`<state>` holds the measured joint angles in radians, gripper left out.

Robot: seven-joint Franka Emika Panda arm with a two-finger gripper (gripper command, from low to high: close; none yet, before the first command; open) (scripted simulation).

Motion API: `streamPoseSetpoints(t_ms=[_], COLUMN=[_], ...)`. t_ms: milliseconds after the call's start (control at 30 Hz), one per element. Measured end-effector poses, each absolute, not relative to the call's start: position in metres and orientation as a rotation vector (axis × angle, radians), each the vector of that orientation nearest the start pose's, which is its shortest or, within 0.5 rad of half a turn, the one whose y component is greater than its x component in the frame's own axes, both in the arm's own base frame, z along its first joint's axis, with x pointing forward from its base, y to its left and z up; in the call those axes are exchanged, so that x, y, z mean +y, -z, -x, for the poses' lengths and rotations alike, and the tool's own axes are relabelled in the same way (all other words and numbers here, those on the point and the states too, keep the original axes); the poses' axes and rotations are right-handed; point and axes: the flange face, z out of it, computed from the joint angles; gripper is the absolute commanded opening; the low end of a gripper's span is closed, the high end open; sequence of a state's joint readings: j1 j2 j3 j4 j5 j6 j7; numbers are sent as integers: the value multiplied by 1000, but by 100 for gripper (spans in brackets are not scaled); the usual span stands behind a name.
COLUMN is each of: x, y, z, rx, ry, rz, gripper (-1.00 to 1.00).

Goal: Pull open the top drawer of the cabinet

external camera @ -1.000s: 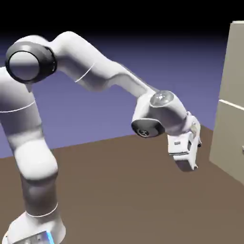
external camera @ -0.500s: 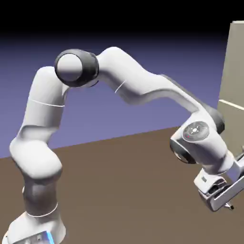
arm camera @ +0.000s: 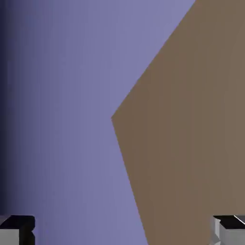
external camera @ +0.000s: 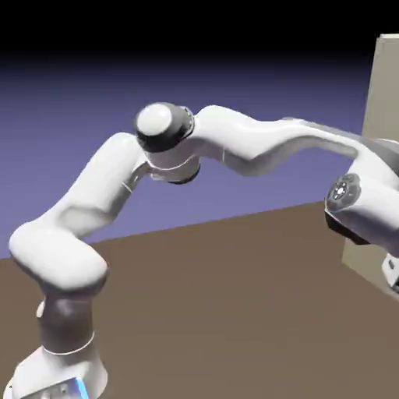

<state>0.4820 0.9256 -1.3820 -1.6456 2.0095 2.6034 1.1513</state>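
The cabinet [external camera: 382,93] stands at the right edge of the frame, with the arm [external camera: 257,144] stretched toward it. The tool [arm camera: 122,229] is open and empty: its tips sit far apart at the hand view's bottom corners, with only backdrop and brown desk [arm camera: 191,143] between. No handle shows; the drawer looks unopened, so reaching, gripping and pulling remain

Exterior view watches from beside the arm [external camera: 234,148]; hand view looks past the fingers [arm camera: 16,228].
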Motion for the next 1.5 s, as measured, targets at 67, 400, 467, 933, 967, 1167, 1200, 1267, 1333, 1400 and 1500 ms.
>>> streamPoseSetpoints(t_ms=[67,400,467,933,967,1167,1200,1267,1333,1400,1500], x=[-360,-199,-151,-98,-99,-99,-99,-99,-99,-99,-99], y=[-487,-559,-563,-564,-562,-561,-561,-561,-561,-561,-561], z=[-596,-706,-728,-791,-794,-792,-789,-783,-776,-768,-754], rx=[1988,1608,1542,1480,1481,1481,1481,1481,1481,1481,1480], ry=[815,723,673,616,615,614,614,614,614,614,613], rz=[248,468,539,614,614,614,614,614,614,614,614], gripper=[0,0,0,0,0,-100,-100,-100,-100,-100,-100])
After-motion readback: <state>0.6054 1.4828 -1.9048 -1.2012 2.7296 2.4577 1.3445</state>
